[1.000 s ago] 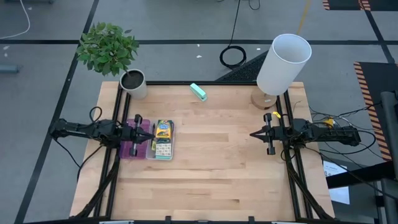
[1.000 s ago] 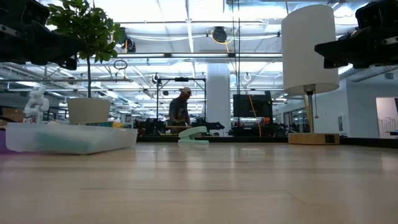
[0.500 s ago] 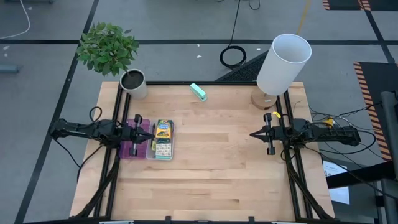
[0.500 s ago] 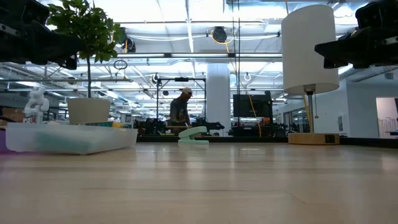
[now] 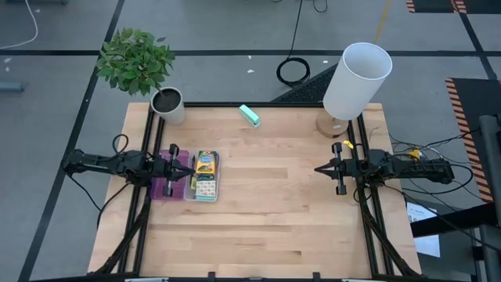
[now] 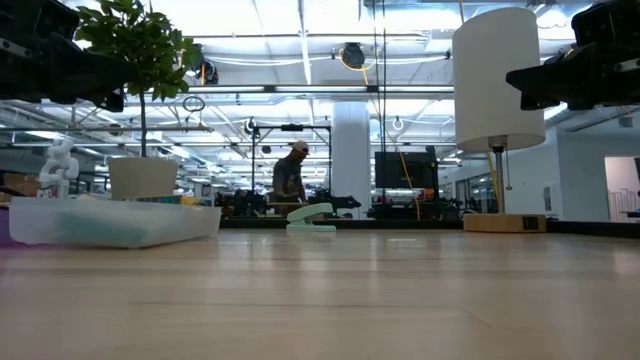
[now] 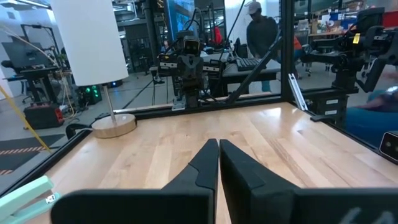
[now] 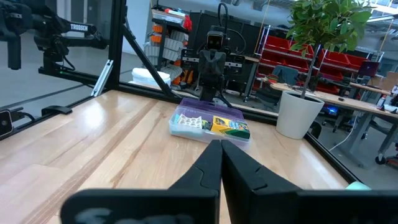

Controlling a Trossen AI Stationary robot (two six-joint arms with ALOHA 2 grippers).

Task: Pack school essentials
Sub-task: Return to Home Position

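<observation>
Surroundings: a potted plant stands at the table's far-left corner; a white lamp on a wooden base stands at the far-right corner.
Teal stapler: lies alone near the far edge, at about 12 o'clock from the table's middle.
In the way: the wood between the two arms is bare.
Case: a purple-and-clear flat case lies at 9 o'clock from the table's middle, under the left fingertips.
Essentials: a yellow-green crayon box and a patterned square pad lie inside the case (other small pieces cannot be told apart).
Left gripper: held level over the case, pointing toward 3 o'clock, fingers pressed together with nothing between them.
Right gripper: held level at the right edge, pointing toward 9 o'clock, well apart from the case, fingers together and empty.
Writing: "TROSSEN" reads on an arm in the right wrist view.
Room: a person stands well beyond the table.
</observation>
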